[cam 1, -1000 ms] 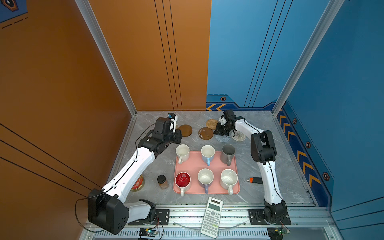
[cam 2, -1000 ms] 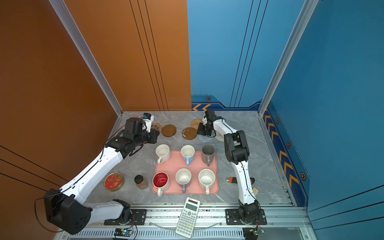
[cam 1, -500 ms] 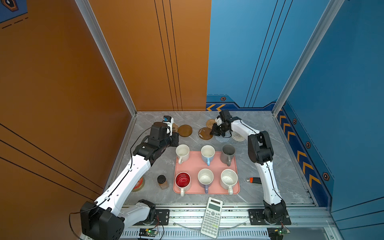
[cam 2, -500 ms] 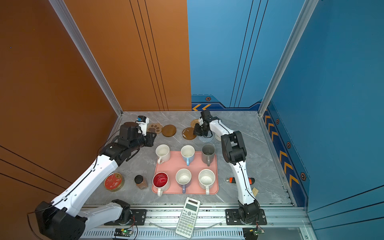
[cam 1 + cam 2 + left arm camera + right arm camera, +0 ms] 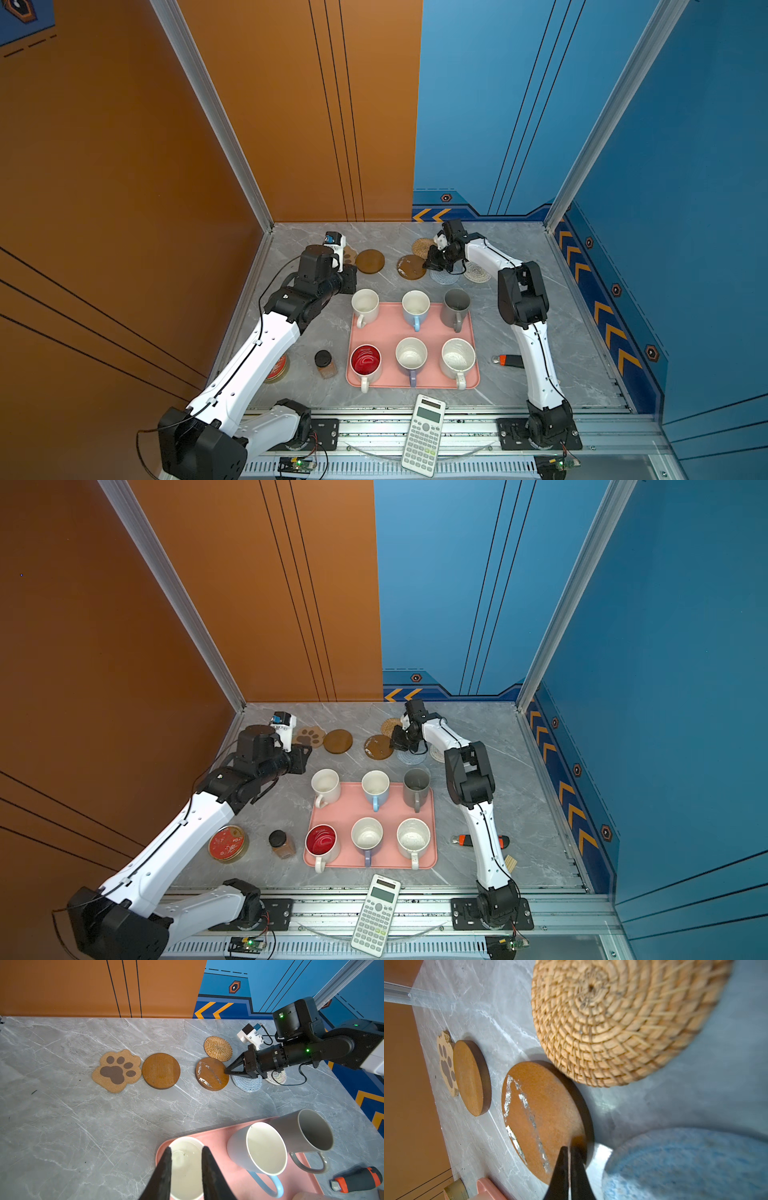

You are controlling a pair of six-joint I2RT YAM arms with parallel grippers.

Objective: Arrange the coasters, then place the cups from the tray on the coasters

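Pink tray (image 5: 390, 328) holds six cups (image 5: 414, 302), all seemingly empty.

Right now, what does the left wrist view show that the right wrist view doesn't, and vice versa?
Left wrist only: the left hand open with the white mug well beyond its fingers, the light blue mug, the grey mug, the whitish coaster, the orange-black tool, and the right hand seen from the side. Right wrist only: a close look at that shut hand's tips on the scratched brown disc near its edge. Both: the paw coaster, plain brown disc, scratched brown disc, rattan coaster, blue knitted coaster and part of the pink tray.
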